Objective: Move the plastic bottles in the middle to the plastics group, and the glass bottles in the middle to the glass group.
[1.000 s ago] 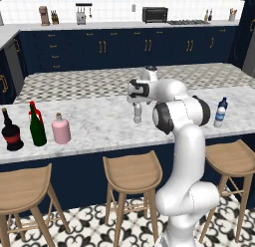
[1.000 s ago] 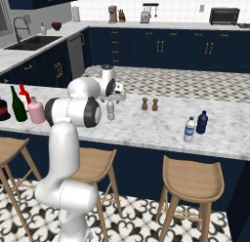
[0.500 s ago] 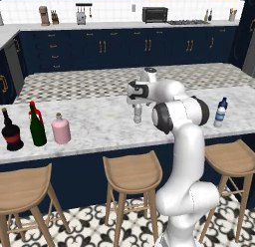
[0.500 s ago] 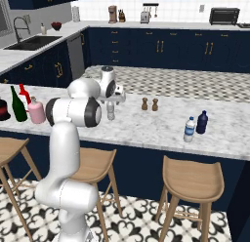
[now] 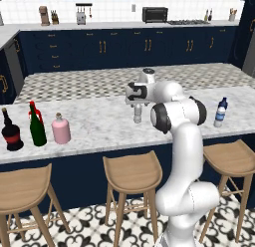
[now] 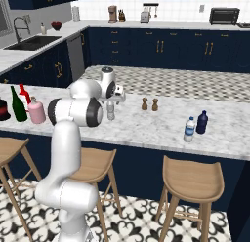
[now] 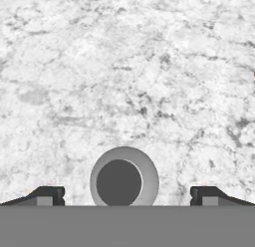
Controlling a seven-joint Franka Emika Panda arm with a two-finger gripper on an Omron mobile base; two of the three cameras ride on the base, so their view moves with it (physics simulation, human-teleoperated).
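Small grey-clear plastic bottle (image 5: 138,114) stands upright on the marble worktop (image 5: 99,126), right under the tool (image 7: 123,193). From the hand camera its round top (image 7: 124,182) sits between the two dark fingertips (image 7: 47,195), which stand wide apart on either side without touching it, so the tool is fully open and holds nothing. In the right base camera the same bottle (image 6: 111,110) shows just below the white wrist.

Well to the left on the worktop, a pink flask (image 5: 61,129) with a pale stopper stands just beside a tall dark green wine bottle (image 5: 37,127). A red bottle (image 5: 33,107) rises close behind the green one, and a squat black bottle (image 5: 11,133) with a red band and long neck stands near them, closest to the worktop's left end.

Far to the right, a clear water bottle (image 5: 219,115) with a blue cap stands upright, with a dark blue bottle (image 6: 201,122) just beside it. Two small brown shakers (image 6: 149,104) stand together between the arm and that pair.
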